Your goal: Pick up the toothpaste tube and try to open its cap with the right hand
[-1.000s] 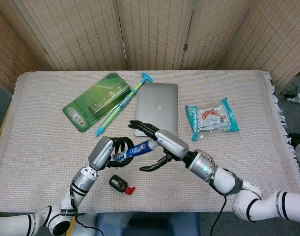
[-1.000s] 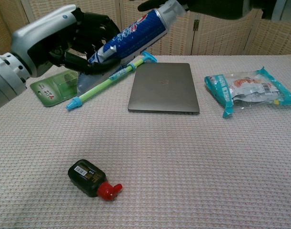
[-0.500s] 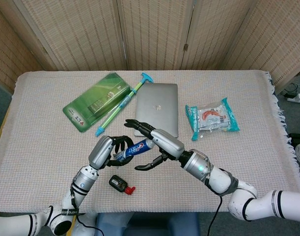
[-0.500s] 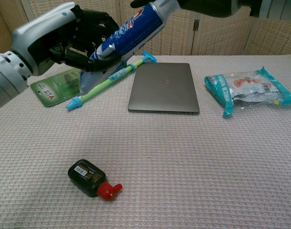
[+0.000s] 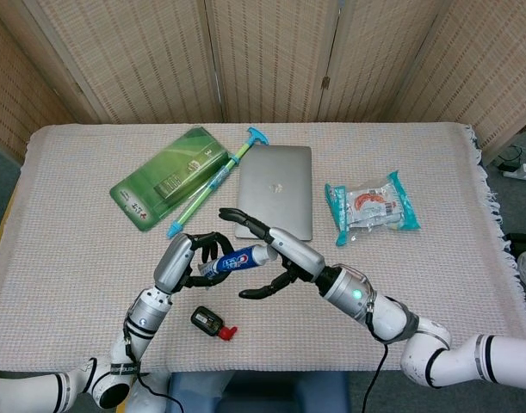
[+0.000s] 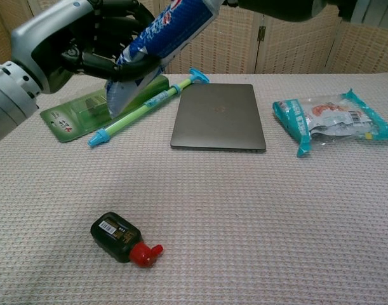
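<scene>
while the left hand [image 5: 183, 261] clamps its fingers round the toothpaste tube [image 5: 234, 260], cap visible at the right hand's palm, fingers apart, grip unclear, chest view crops it

laptop [image 5: 275, 189] lies mid-table, snack packet [image 5: 372, 205] right, syringe [image 5: 215, 181] left (bottle [image 5: 209, 323] nearest).

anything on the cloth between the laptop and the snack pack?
Nothing: both views show only bare cloth between the laptop and the snack pack.
</scene>
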Available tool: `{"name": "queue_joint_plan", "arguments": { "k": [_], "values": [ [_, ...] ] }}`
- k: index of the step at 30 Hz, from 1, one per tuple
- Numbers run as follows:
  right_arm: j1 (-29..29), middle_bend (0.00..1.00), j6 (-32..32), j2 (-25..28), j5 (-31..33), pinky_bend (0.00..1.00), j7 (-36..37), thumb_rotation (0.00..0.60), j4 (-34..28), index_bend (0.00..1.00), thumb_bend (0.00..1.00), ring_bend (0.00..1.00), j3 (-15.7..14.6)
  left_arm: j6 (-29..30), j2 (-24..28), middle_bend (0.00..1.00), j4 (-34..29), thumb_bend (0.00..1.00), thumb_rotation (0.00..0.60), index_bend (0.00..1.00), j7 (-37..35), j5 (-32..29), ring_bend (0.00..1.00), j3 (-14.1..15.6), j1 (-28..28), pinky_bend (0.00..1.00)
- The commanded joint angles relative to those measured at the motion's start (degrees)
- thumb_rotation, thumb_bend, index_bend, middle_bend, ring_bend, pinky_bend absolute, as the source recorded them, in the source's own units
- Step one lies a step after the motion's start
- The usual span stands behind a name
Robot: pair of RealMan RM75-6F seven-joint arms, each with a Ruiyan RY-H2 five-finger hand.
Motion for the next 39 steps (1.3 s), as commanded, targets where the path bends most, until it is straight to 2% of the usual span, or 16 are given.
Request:
{"name": "queue_joint_plan", "arguments": {
  "k": [1, 6, 12, 17, 24, 28, 31, 36, 39],
  "values": [
    [-0.39, 0.00, 1.12, 0.26, -0.91, 0.00, 0.99, 0.404, 0.89, 0.00, 0.12, 0.00, -0.21, 0.37, -0.27, 0.83, 0.61, 0.77, 0.600, 0.82, -0.48, 0.38, 0.74, -0.05, -0.04, 0.75],
    [-0.79, 0.00, 2.19, 0.96, -0.60, 0.00, 1.18, 0.401, 1.70, 0.00, 0.12, 0.00, 0.01, 1.01, -0.71, 0.83, 2.23, 0.77, 0.600, 0.82, -0.75, 1.20, 0.74, 0.23, -0.03, 0.75],
    [-1.76, 0.00, 3.72, 4.20, -0.33, 0.00, 1.61, 0.401, 1.73, 0.00, 0.12, 0.00, 0.82, 0.96, -0.45, 0.83, 4.69, 0.77, 0.600, 0.82, -0.65, 1.46, 0.73, 0.88, 0.17, 0.75],
    [-2.85, 0.00, 4.21, 8.20, -0.15, 0.00, 0.86, 0.402, 1.18, 0.00, 0.12, 0.00, 1.06, -2.86, 1.77, 0.83, 6.41, 0.77, 0.600, 0.82, 2.02, -0.37, 0.73, 2.19, 0.08, 0.75],
    [-5.40, 0.00, 4.57, 13.35, 0.25, 0.00, -1.73, 0.401, 0.69, 0.00, 0.12, 0.00, -0.17, -10.79, 4.28, 0.83, 10.63, 0.77, 0.600, 0.81, 13.06, -6.23, 0.72, 3.98, -0.26, 0.75],
    [-6.62, 0.00, 4.49, 14.14, 0.25, 0.00, -3.06, 0.400, 1.33, 0.00, 0.12, 0.00, -1.49, -15.63, 4.70, 0.83, 12.48, 0.77, 0.600, 0.80, 20.74, -11.69, 0.70, 4.35, -0.49, 0.72],
    [-7.66, 0.00, 4.83, 14.32, -0.16, 0.00, -4.48, 0.401, 1.92, 0.00, 0.12, 0.00, -2.64, -17.15, 4.18, 0.83, 13.64, 0.77, 0.600, 0.79, 24.59, -14.94, 0.68, 4.14, -0.40, 0.69],
    [-9.41, 0.00, 5.45, 14.51, -0.20, 0.00, -7.08, 0.398, 3.27, 0.00, 0.12, 0.00, -4.24, -19.27, 3.40, 0.74, 14.99, 0.77, 0.600, 0.71, 30.37, -18.79, 0.60, 4.67, -0.26, 0.63],
    [-10.56, 0.00, 5.79, 14.55, -0.15, 0.00, -8.66, 0.400, 3.69, 0.00, 0.12, 0.00, -5.29, -20.75, 3.49, 0.59, 14.34, 0.76, 0.600, 0.52, 33.53, -21.33, 0.46, 4.78, -0.40, 0.56]
  ]
}}
